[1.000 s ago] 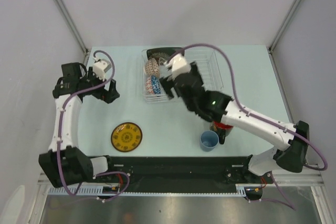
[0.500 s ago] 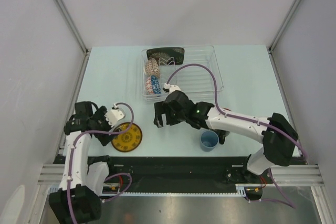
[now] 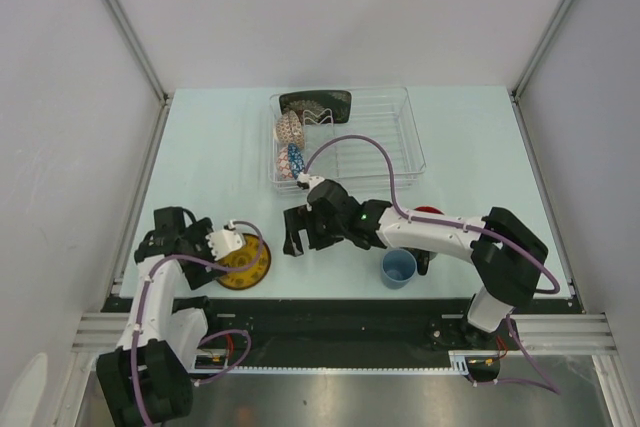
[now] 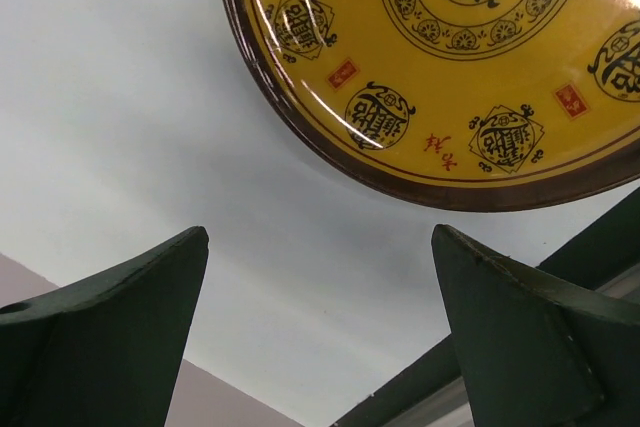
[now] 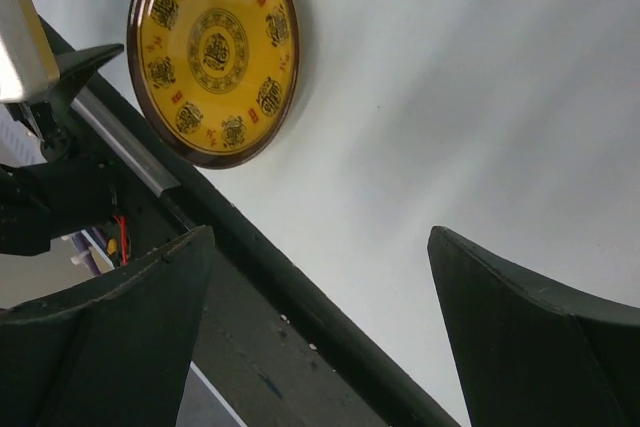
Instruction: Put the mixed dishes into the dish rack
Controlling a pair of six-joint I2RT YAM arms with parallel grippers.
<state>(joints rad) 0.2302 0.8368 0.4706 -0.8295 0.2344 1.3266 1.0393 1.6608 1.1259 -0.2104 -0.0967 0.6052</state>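
Note:
The yellow dark-rimmed saucer lies flat near the table's front left; it also shows in the left wrist view and the right wrist view. My left gripper is open and empty, low at the saucer's left edge. My right gripper is open and empty over bare table to the right of the saucer. The dish rack holds the black square floral plate, the beige patterned bowl and the blue mosaic bowl. The small light-blue cup stands front right. The black mug with red inside is mostly hidden behind my right arm.
The table's black front rail runs just beyond the saucer and below my right gripper. Grey walls with metal posts close in the table's sides. My left gripper's white camera housing shows in the right wrist view.
My left arm has swung from the far left down to the saucer's left edge. My right arm has left the rack and come forward and left, low over the table.

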